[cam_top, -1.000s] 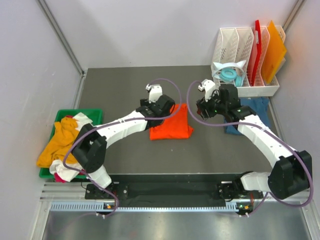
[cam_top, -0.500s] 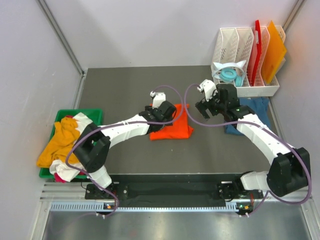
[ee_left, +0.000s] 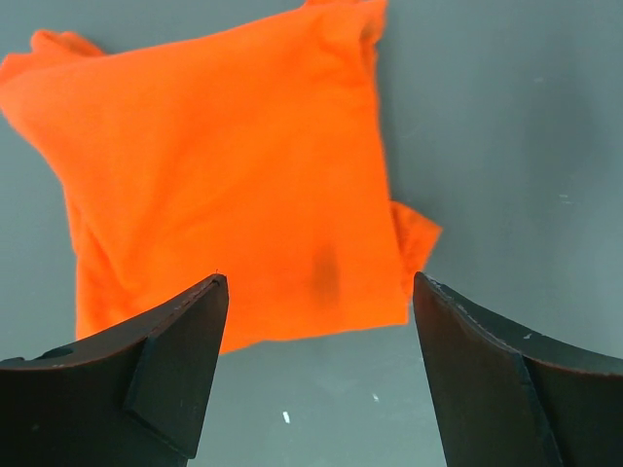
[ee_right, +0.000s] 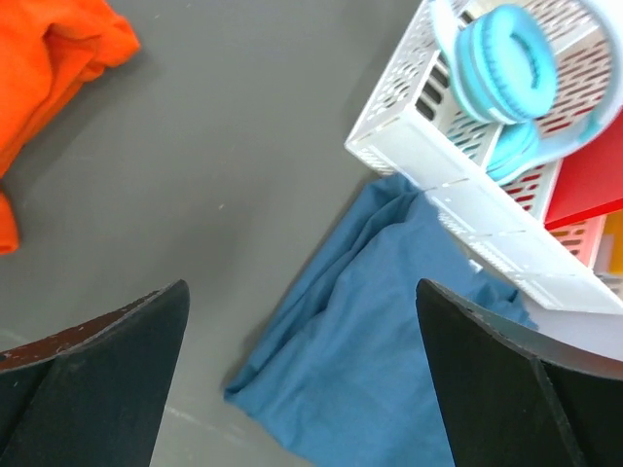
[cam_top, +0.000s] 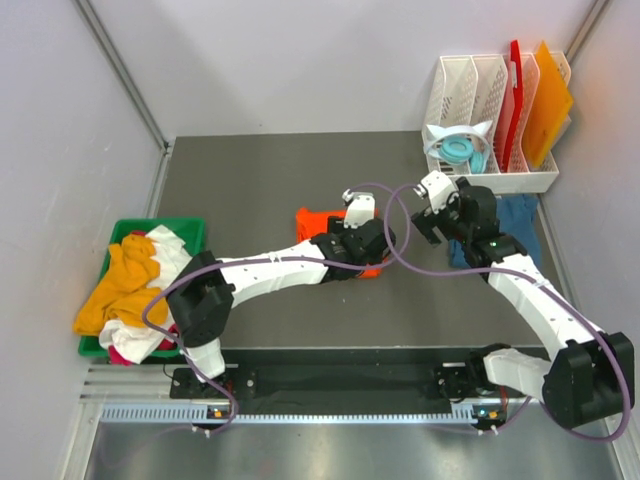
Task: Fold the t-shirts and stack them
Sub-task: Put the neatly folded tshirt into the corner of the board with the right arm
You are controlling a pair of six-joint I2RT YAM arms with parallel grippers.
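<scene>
L gripper (ee_left: 319, 292) wide open, empty, over folded bright-orange cloth t-shirt (ee_left: 234, 175), mid-frame. R gripper (ee_right: 302, 292) also open, empty, over crumpled teal-blue cloth t-shirt (ee_right: 370, 331), lower right, against white plastic rack (ee_right: 404, 107). Risks: L pinches top layer only, so fold opens; R clips rack.

A folded shirt (cam_top: 312, 220) lies flat near the middle of the bench (cam_top: 240, 180). The left gripper (ee_left: 316, 282) hangs over its near-right part and hides much of it from above. Well to the right, a second shirt (cam_top: 520, 213) lies bunched against the front of a rack (cam_top: 455, 95) in the far right corner. Headphones (cam_top: 458, 150) rest at the rack's left front, and boards (cam_top: 545, 100) stand upright in its right-hand slots. The right gripper (ee_right: 302, 287) is above bare bench between the two shirts. Beside the bench's left edge, toward the front, a bin (cam_top: 190, 228) holds a heap of shirts (cam_top: 125, 285) spilling over its near-left rim.
</scene>
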